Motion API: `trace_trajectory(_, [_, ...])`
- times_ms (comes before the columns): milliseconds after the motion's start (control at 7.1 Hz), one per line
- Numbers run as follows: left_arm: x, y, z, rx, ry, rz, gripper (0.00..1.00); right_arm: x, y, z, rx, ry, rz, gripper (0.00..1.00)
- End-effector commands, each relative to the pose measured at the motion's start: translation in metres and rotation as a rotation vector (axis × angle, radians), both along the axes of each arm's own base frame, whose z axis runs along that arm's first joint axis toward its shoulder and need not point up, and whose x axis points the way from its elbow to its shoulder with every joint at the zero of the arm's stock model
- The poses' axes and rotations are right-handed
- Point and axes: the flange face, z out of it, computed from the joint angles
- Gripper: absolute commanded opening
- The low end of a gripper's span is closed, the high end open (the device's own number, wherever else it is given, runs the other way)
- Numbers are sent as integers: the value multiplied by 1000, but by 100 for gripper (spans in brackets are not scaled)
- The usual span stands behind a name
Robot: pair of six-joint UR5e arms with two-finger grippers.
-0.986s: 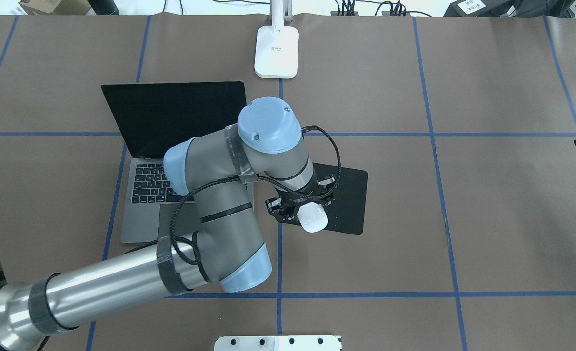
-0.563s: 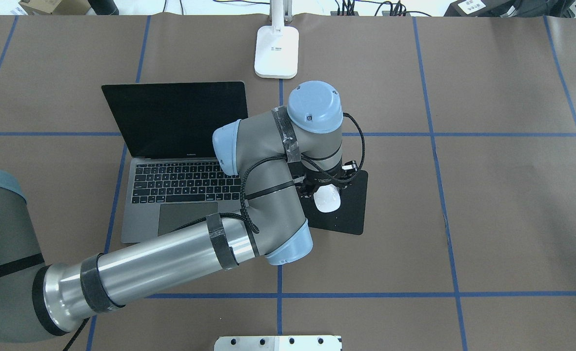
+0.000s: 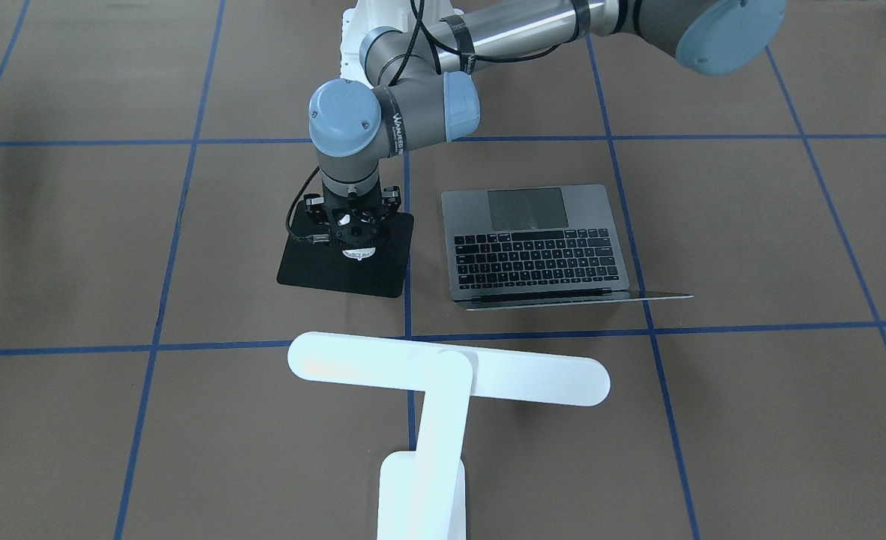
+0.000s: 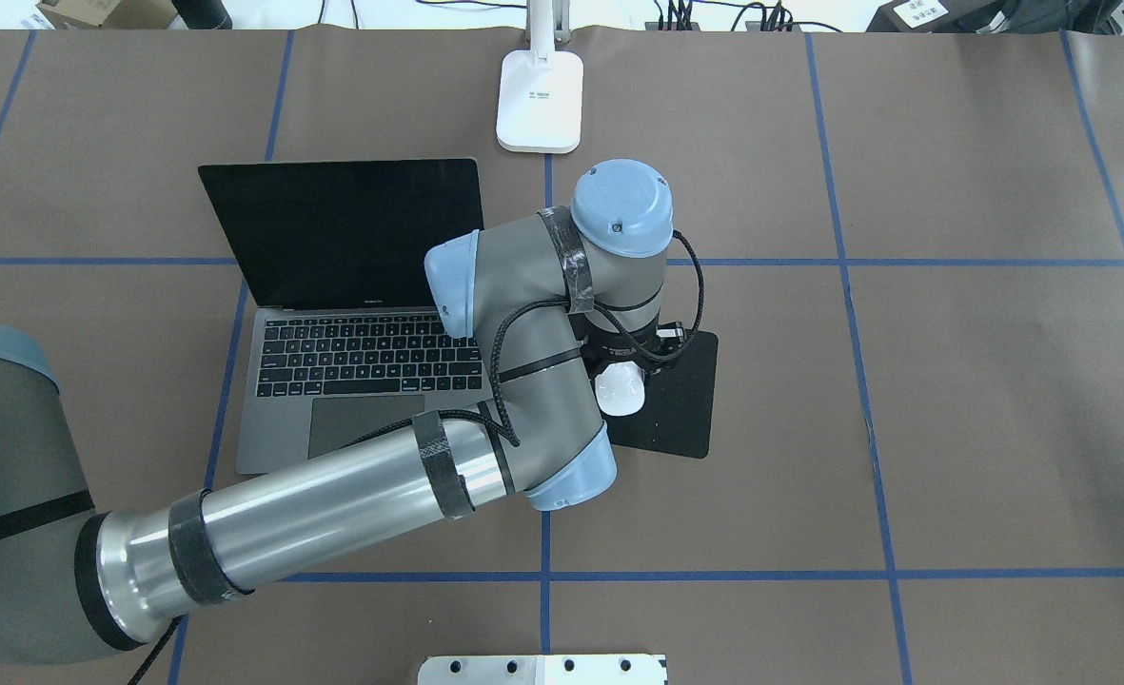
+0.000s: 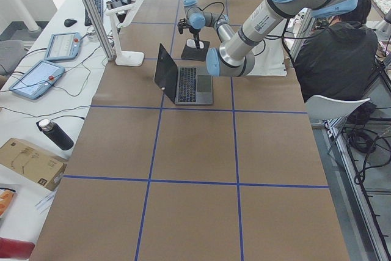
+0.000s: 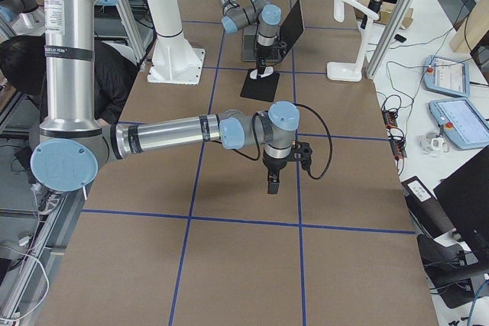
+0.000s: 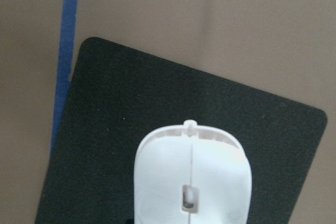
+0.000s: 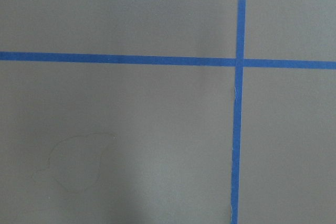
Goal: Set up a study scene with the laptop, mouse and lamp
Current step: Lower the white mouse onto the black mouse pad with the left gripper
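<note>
1. My left gripper (image 3: 354, 241) pinches the mouse (image 7: 191, 182) by its sides, low over the black mouse pad (image 7: 131, 103). I cannot tell whether the mouse touches the pad yet.
2. The pad lies just beside the laptop (image 4: 352, 366), on its right from where I stand. The laptop is open, its screen dark.
3. The lamp (image 3: 443, 375) stands upright at the table's (image 4: 952, 428) far edge, beyond the laptop.
4. My right gripper (image 6: 273, 182) hangs over bare table, well apart. I cannot tell whether its fingers are wide or narrow.
5. I judge laptop and lamp placed. What remains is setting the mouse down and letting go.
</note>
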Motion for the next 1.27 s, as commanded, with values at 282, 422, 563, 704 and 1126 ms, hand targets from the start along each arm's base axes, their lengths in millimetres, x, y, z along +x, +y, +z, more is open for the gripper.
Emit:
trace_trajectory(282, [19, -10, -10, 11, -89, 15, 15, 1, 1, -1, 1, -3, 2, 100])
trace_trajectory(422, [22, -10, -6, 9, -96, 16, 15, 1, 1, 0, 1, -3, 2, 100])
trace_trajectory(563, [29, -9, 1, 3, -115, 19, 15, 1, 0, 0, -1, -3, 1, 100])
trace_trajectory(704, [31, -8, 1, 2, -117, 21, 16, 1, 0, 0, -1, -3, 1, 100])
trace_trajectory(1126, [35, -3, 1, 2, -117, 28, 78, 1, 1, 1, -3, -2, 0, 100])
